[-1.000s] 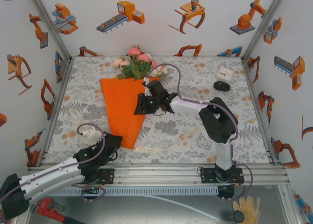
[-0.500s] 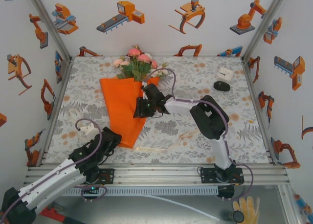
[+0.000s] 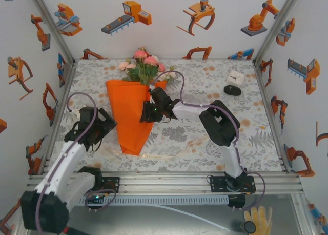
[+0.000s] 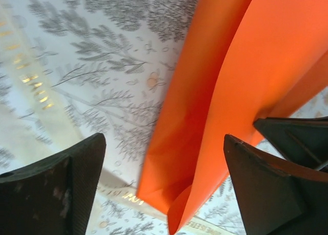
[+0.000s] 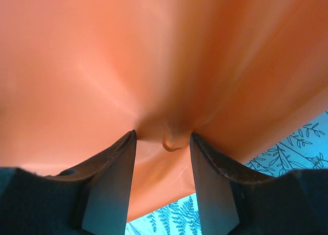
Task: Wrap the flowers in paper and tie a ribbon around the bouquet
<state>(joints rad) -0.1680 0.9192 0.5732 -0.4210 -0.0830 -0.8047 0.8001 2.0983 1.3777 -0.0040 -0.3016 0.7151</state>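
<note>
The orange paper (image 3: 132, 112) lies folded into a cone on the cloth, its narrow tip toward the arms. The flowers (image 3: 145, 64) stick out of its wide far end. My right gripper (image 3: 147, 112) is half open at the paper's right side, and a fold of paper (image 5: 154, 65) bulges between the fingers of that gripper (image 5: 163, 135). My left gripper (image 3: 108, 128) hangs open just left of the cone. The left gripper (image 4: 164, 140) has its fingers spread wide beside the cone's left edge. The ribbon (image 4: 120, 194) runs flat under the cone's tip and shows as a pale strip (image 3: 173, 153).
A white box (image 3: 236, 77) and a black disc (image 3: 232, 90) sit at the back right. Metal frame rails (image 3: 169, 179) border the cloth on the near side, with printed walls on the other sides. A yellow glove (image 3: 259, 219) lies off the table at the near right.
My left arm swung from the near-left corner up beside the cone and its jaws opened wide. My right gripper moved slightly lower, and the cone kept about the same shape.
</note>
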